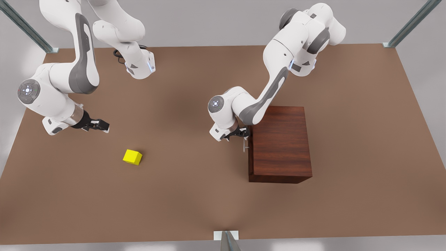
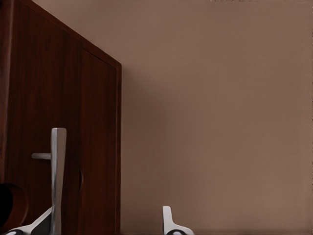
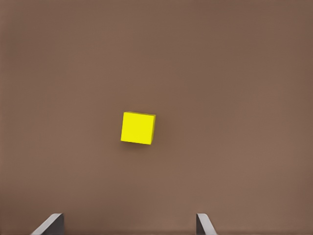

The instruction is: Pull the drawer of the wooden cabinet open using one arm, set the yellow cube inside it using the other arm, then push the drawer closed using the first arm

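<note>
Both grippers gape empty: left gripper (image 1: 244, 134) should straddle the drawer's handle (image 1: 245, 144) squarely before closing, while right gripper (image 1: 101, 125) waits near the yellow cube (image 1: 132, 157).

There are two white robot arms, and each one has one gripper, so that makes two: the left gripper (image 1: 244, 134) and the right gripper (image 1: 101, 125). There is one wooden cabinet (image 1: 282, 146) with one silver handle (image 1: 245, 143). There is one yellow cube (image 1: 132, 157). All of it sits on one brown table (image 1: 195, 202).
</note>
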Motion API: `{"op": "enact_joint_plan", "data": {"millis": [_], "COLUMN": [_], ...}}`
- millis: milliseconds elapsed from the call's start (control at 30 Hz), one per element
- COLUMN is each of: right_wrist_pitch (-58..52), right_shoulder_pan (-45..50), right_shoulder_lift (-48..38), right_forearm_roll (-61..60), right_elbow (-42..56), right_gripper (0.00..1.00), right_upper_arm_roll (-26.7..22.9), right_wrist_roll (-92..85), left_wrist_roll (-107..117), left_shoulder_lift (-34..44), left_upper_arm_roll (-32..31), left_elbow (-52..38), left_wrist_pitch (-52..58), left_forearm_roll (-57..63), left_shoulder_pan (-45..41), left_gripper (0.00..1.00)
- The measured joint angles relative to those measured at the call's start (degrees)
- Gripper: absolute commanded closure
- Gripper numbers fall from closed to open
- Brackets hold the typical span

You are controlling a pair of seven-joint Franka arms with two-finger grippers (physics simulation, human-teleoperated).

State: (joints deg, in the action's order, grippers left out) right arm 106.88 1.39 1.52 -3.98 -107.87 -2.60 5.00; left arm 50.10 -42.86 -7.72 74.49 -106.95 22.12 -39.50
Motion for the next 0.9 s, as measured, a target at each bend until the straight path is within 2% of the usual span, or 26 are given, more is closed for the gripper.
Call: {"op": "enact_joint_plan", "data": {"millis": [900], "right_wrist_pitch": [0.0], "right_shoulder_pan": [-1.42], "right_shoulder_lift": [0.38], "right_forearm_roll": [0.0], "right_elbow": [0.8], "right_gripper": [0.0], "right_upper_arm_roll": [-0.01], "right_wrist_roll": [0.01], "left_wrist_roll": [2.96], "left_shoulder_lift": [-1.01], "left_upper_arm_roll": [-0.7], "left_elbow": [-2.45], "left_wrist_pitch": [-1.54], "left_forearm_roll": [-0.44], "left_shoulder_pan": [-1.36], "left_gripper": [0.0]}}
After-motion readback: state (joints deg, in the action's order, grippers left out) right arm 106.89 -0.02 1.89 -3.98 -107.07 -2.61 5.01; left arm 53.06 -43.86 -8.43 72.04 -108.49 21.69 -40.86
